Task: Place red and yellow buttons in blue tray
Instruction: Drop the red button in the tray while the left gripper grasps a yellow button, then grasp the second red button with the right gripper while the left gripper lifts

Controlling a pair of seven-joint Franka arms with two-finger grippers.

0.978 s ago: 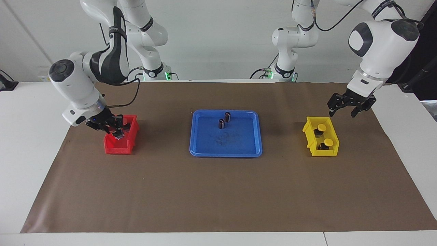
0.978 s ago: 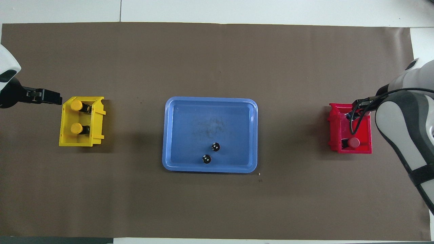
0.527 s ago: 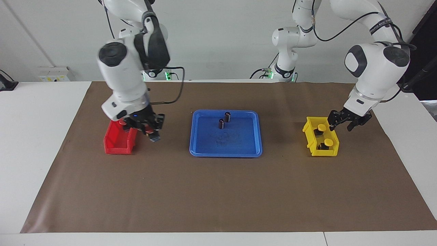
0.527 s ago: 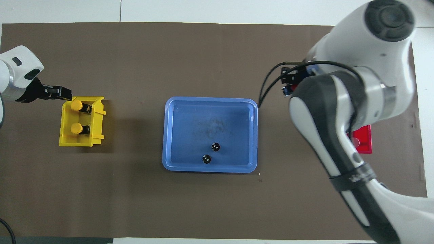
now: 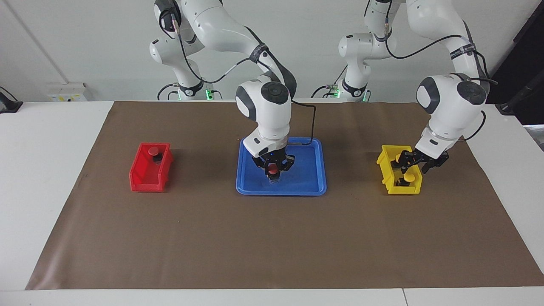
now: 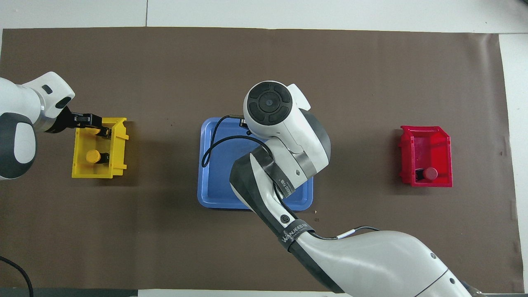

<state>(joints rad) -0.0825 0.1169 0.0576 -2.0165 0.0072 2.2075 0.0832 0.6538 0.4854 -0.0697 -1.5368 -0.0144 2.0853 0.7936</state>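
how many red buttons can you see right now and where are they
2. One red button is held in the right claw over the blue tray; the other red button sits in the red bin.

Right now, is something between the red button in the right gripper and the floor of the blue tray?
Nothing visible. The right gripper holds the red button over a bare part of the blue tray.
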